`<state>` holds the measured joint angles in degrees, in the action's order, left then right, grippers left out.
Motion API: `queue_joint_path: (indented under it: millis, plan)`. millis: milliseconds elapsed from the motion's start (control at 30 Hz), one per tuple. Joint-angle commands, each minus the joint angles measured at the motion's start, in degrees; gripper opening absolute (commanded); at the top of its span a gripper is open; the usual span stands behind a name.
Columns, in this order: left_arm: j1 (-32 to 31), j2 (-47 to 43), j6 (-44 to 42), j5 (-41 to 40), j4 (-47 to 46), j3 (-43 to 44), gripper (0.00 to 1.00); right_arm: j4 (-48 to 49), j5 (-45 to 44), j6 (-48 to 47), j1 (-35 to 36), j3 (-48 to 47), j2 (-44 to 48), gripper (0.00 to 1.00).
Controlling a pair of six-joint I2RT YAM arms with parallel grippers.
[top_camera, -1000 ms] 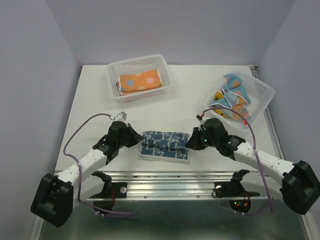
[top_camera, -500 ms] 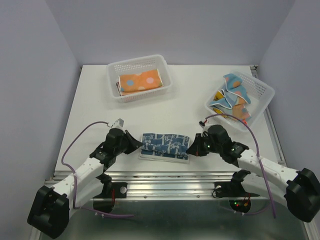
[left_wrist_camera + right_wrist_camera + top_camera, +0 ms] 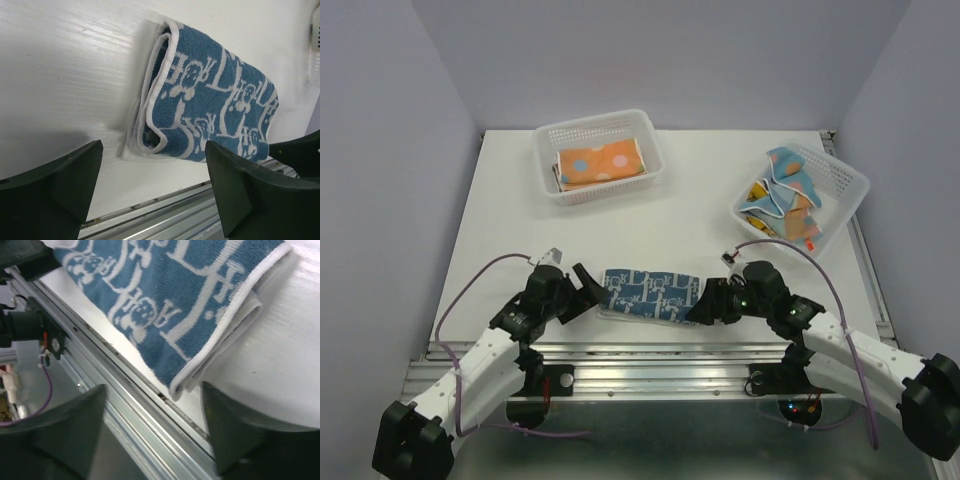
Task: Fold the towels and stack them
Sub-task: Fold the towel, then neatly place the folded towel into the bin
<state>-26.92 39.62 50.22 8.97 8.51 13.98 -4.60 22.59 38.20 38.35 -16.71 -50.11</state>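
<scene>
A blue towel with a white pattern lies folded into a narrow strip near the table's front edge. My left gripper stands open just off its left end, apart from the cloth. In the left wrist view that towel lies ahead of the wide-apart fingers of the gripper. My right gripper is open at the right end. The right wrist view shows the towel's white-edged corner just beyond the gripper. An orange dotted towel lies folded in the back basket.
A white basket stands at the back left. Another white basket at the right holds crumpled light blue towels. A metal rail runs along the near edge, right below the blue towel.
Both arms drew the blue towel's ends toward the near edge, folding it narrower. Then both grippers opened and let go of it.
</scene>
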Motion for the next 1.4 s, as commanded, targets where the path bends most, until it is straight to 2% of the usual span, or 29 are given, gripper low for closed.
queue_joint_path:
  millis: [0, 167, 333, 500, 700, 800, 900, 967, 1000, 1067, 1100, 1233, 1367]
  plan:
    - [-0.15, -6.02, 0.06, -0.71, 6.69, 3.42, 0.99, -0.84, 2.11, 0.04, 0.41, -0.51, 5.80, 1.00]
    - [-0.24, -5.88, -0.47, -1.94, 2.83, 4.30, 0.99, -4.18, -0.44, -0.84, 0.32, -3.50, 9.50, 1.00]
    - [-0.24, 8.96, -5.90, -0.89, -2.01, 9.29, 0.99, -5.77, -2.90, -1.72, 0.32, -4.91, 8.54, 1.00]
    - [-1.73, 21.26, -6.88, -2.47, -4.55, 10.81, 0.98, -3.05, -1.59, -1.55, 0.32, -3.59, 6.78, 1.00]
    - [-5.42, 27.52, -6.19, -5.45, -4.91, 12.74, 0.76, -1.90, -1.41, -2.33, 0.32, -3.24, 5.99, 1.00]
    - [-6.83, 29.54, -5.92, -6.33, -4.21, 13.88, 0.67, -1.73, -0.18, -2.86, 0.32, -3.33, 6.07, 1.00]
    - [-8.76, 31.57, -5.39, -7.56, -2.89, 15.02, 0.66, -1.90, -0.09, -3.13, 0.32, -3.16, 6.77, 1.00]
    - [-10.43, 32.89, -4.60, -8.35, -2.19, 16.34, 0.59, -1.82, -0.44, -2.86, 0.32, -2.98, 7.30, 1.00]
    - [-10.87, 34.46, -4.60, -8.53, -1.49, 16.69, 0.51, -1.29, -0.35, -2.86, 0.32, -2.63, 7.48, 1.00]
    - [-11.57, 35.96, -4.43, -11.25, -0.61, 18.27, 0.43, -0.76, -0.18, -2.60, 0.32, -2.45, 7.65, 1.00]
    - [-11.84, 37.45, -4.25, -11.87, -0.26, 18.89, 0.35, -0.76, -0.09, -2.60, 0.32, -2.45, 7.74, 1.00]
    - [-14.12, 41.23, -3.20, -16.78, 2.64, 22.23, 0.22, -1.64, -0.79, -2.77, 0.41, -2.71, 8.44, 1.00]
    - [-17.02, 45.81, -2.40, -21.53, 6.16, 27.06, 0.20, -2.16, -2.11, -3.13, 0.32, -2.89, 10.12, 1.00]
